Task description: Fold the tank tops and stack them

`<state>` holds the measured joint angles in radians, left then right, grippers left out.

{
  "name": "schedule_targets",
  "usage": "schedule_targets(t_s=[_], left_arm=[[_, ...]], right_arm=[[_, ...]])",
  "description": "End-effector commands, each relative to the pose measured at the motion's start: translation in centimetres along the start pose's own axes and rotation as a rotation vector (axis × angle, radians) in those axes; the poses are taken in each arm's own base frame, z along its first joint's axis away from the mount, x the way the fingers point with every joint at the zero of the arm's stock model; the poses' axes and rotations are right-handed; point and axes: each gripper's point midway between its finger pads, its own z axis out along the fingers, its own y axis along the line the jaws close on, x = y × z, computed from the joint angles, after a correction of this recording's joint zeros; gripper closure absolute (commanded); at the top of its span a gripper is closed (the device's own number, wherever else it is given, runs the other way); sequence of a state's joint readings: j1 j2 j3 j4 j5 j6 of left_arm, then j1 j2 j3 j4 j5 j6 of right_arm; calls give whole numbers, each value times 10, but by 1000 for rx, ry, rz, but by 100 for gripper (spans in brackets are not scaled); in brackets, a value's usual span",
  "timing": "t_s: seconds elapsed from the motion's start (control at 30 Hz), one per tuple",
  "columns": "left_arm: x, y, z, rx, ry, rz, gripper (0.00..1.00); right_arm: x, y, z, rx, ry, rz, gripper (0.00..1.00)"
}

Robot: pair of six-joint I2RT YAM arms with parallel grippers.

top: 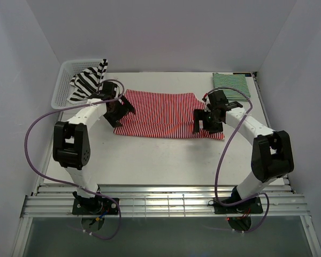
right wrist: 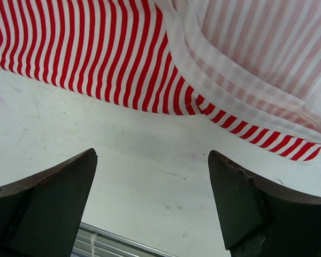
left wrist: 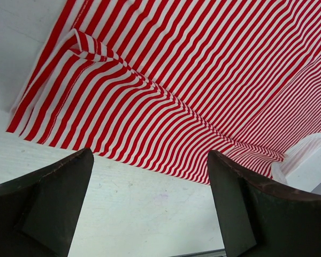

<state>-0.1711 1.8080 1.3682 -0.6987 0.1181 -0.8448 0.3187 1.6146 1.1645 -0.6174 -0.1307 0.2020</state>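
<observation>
The red-and-white tank top (top: 163,113) lies flat across the middle of the bench (top: 160,160), apparently doubled over lengthwise. The left fingers (left wrist: 246,214) and right fingers (right wrist: 48,203) hang just off its near edge, both pairs spread wide and holding nothing. The likeliest trouble is a pinch that catches only the upper layer, so the lower one drags and the fold skews. The left wrist view shows a curled corner (left wrist: 88,48) that would be creased in if left alone, and the right wrist view shows a paler layer lying unevenly over the striped one. The bench is smooth and white, so cloth may slide rather than hinge. The green-and-white tank top (top: 232,84) sits at the far right corner, seemingly folded, though the overhead view is too small to be sure. The black-and-white tank top (top: 90,80) drapes over the basket (top: 61,93) at far left. Plain white walls stand close on three sides, and purple cables (top: 29,139) loop wide.
</observation>
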Motion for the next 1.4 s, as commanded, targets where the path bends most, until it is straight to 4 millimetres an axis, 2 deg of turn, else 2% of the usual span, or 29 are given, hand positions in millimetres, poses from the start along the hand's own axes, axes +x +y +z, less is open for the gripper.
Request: schedule_targets(t_s=[0.0,0.17,0.5,0.63,0.77,0.8,0.87,0.9,0.93,0.97,1.0,1.03,1.1,1.13,1.2,1.27,1.33,1.37], left_arm=[[6,-5,8,10,14,30,2],[10,7,25,-37,30,27,2],[21,37,51,-141,62,29,2],[29,54,62,-187,81,42,2],[39,65,64,-210,104,44,2],[39,65,61,-202,101,44,2],[49,74,59,-218,117,37,2],[49,72,55,-200,108,37,2],[52,73,54,-191,113,36,2],[63,82,54,-198,136,32,2],[67,80,53,-175,148,29,2],[71,79,49,-163,148,26,2],[84,91,47,-180,166,21,2],[86,90,41,-171,159,28,2],[100,104,36,-192,177,19,2],[106,103,26,-168,168,16,2],[116,110,19,-171,179,20,2],[116,107,13,-150,164,21,2]], right_arm=[[-12,-15,7,10,-47,30,10],[-14,-31,21,-6,-54,69,10],[3,-90,42,52,-11,206,10],[-6,-101,45,58,-49,216,10],[1,-104,48,60,-31,238,10],[12,-104,50,65,-12,249,10],[25,-104,51,64,8,267,10],[28,-102,48,67,5,280,10],[46,-102,49,77,34,298,10],[54,-103,47,86,41,312,10],[57,-101,41,99,25,333,10],[76,-103,42,118,55,351,10],[86,-99,31,124,41,376,10],[102,-99,30,134,65,389,10],[113,-98,20,155,63,406,10],[132,-96,17,161,88,427,10],[138,-91,10,149,76,434,10],[148,-88,8,143,86,439,10]])
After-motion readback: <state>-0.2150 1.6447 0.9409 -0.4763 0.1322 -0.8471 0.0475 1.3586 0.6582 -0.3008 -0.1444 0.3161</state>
